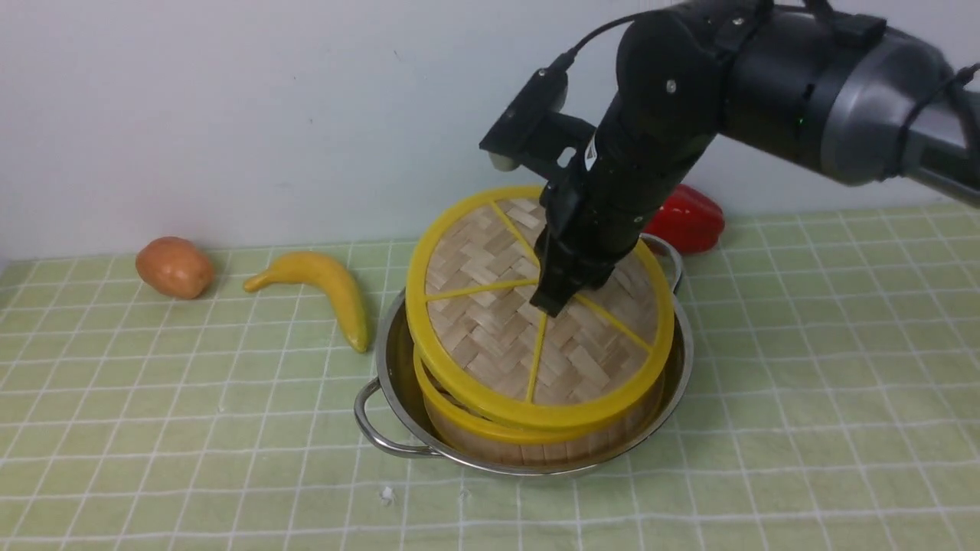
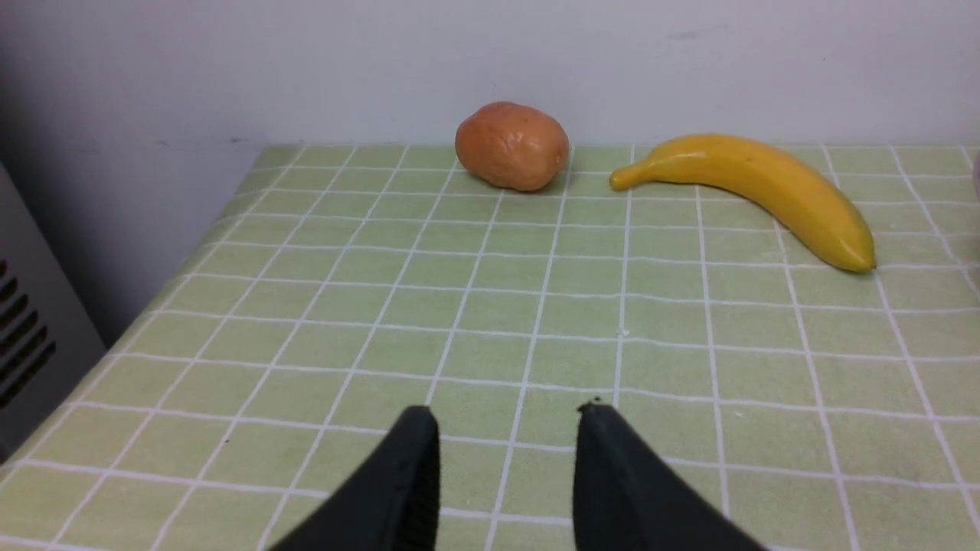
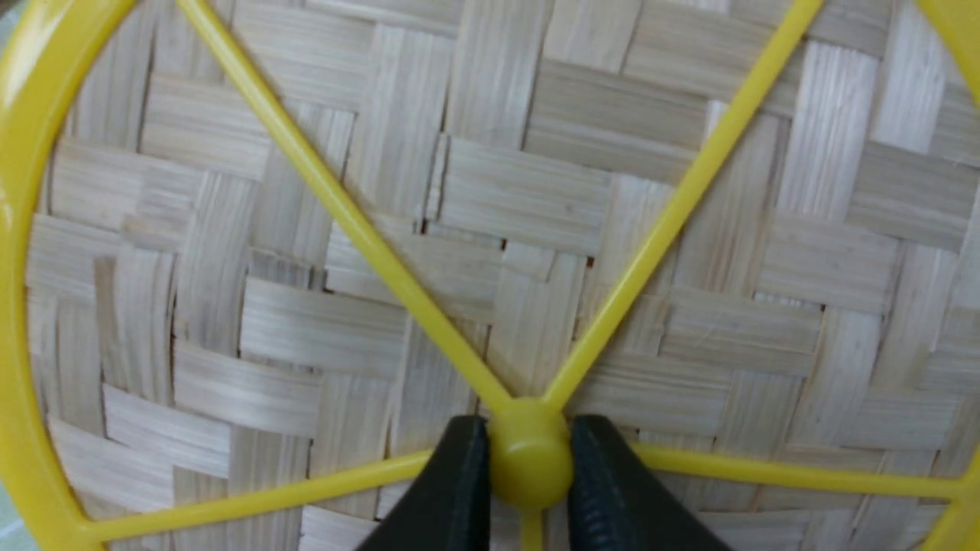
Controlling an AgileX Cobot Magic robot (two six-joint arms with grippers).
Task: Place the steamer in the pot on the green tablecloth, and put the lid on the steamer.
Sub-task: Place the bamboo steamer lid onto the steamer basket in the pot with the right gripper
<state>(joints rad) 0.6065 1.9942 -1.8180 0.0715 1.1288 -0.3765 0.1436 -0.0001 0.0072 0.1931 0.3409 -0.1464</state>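
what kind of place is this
Probably a staged kitchen-style test table, not a real kitchen: a green tablecloth against a bare wall, a pot holding a steamer, and a plastic-looking banana lying loose.

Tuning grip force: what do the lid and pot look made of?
Lid: woven pale bamboo strips, matte, visible grain; rim, spokes and knob look like glossy yellow plastic. Pot: likely stainless steel, mirror-bright reflective wall.
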